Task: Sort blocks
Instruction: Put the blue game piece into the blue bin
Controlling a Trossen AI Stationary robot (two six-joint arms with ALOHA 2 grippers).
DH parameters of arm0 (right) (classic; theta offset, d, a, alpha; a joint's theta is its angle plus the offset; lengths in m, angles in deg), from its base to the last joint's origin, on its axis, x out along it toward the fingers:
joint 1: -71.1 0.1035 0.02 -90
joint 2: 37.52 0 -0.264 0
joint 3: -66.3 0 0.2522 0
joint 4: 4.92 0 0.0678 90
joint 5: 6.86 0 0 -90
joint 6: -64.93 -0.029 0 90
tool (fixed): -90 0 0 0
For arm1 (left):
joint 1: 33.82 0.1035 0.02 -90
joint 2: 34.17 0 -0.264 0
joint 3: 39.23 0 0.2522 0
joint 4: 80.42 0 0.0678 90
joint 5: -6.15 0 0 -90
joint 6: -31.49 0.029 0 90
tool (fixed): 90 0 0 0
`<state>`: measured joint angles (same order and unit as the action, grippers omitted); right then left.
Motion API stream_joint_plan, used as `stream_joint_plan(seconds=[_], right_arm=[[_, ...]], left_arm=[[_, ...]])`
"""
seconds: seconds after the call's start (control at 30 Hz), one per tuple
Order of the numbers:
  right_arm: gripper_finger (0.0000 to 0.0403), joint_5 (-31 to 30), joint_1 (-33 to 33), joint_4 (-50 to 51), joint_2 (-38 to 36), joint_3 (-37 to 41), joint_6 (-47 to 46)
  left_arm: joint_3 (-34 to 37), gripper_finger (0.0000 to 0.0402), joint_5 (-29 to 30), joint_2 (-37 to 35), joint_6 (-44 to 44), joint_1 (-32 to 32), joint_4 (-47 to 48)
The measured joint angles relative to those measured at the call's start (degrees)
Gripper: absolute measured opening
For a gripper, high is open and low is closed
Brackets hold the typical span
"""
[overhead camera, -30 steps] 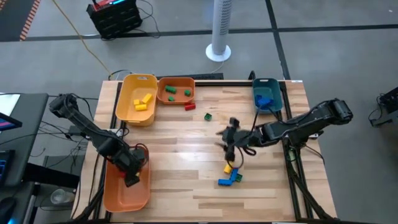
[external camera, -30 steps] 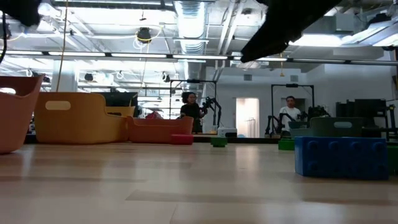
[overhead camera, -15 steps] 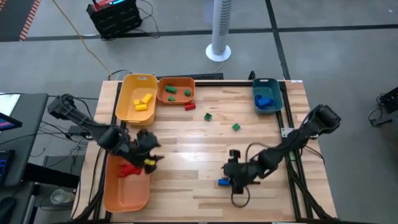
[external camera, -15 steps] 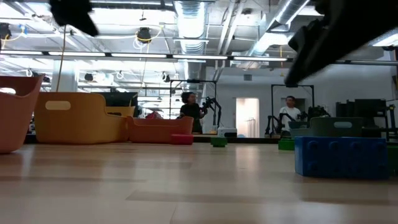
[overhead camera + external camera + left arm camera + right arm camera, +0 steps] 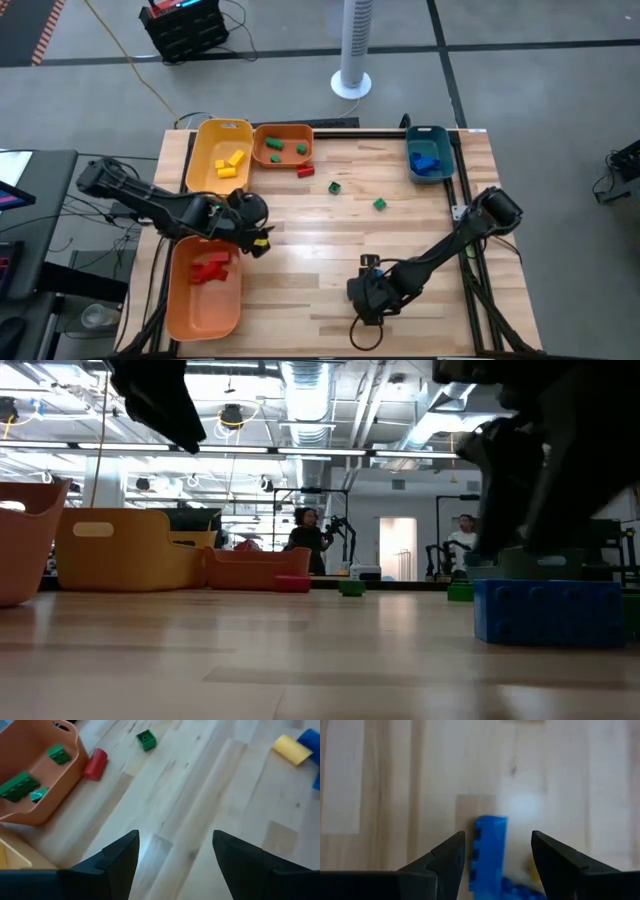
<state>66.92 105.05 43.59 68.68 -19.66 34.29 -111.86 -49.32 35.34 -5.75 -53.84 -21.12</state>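
From overhead I see the right gripper low over the near middle of the table, its body covering whatever lies beneath. Its wrist camera fills that gap: jaws spread, with a blue block on the wood between the fingers, neither finger clearly touching it, and a sliver of yellow just beside it. The table-level camera shows a blue block resting flat on the table with the dark arm right behind it.

The left gripper sits over the table's left side, beside the near orange bin, which holds red blocks. Overhead, a small yellow patch shows at its tip, but I cannot tell whether it is held. Its wrist view shows the jaws apart with nothing between them, and past them a red block touching the far orange bin, green blocks inside that bin, a loose green block and a yellow block farther off.

The overhead view shows the yellow bin with yellow blocks and the teal bin with blue ones.
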Motion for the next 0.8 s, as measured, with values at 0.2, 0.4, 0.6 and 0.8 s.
stream_joint_plan(seconds=[0.2, 0.4, 0.6, 0.8], right_arm=[[0.0242, 2.9, -0.3, -0.6, 1.2, 0.1, -0.5], [0.0243, 4.0, -0.3, -1.7, 3.3, 0.0, -0.4], [0.0242, 5.4, -0.3, -2.3, 7.2, 0.0, 0.7], [0.0224, 5.4, -0.3, -2.2, 7.8, 0.0, 1.0]], left_arm=[[0.0, 0.0246, -0.1, 2.2, 1.2, 2.3, -0.1], [0.0, 0.0246, -0.1, 3.0, 2.9, 4.1, -0.4], [0.0, 0.0246, -0.1, 3.1, 4.0, 5.2, -1.2], [0.0, 0.0246, -0.2, 3.2, 4.1, 5.2, -1.7]])
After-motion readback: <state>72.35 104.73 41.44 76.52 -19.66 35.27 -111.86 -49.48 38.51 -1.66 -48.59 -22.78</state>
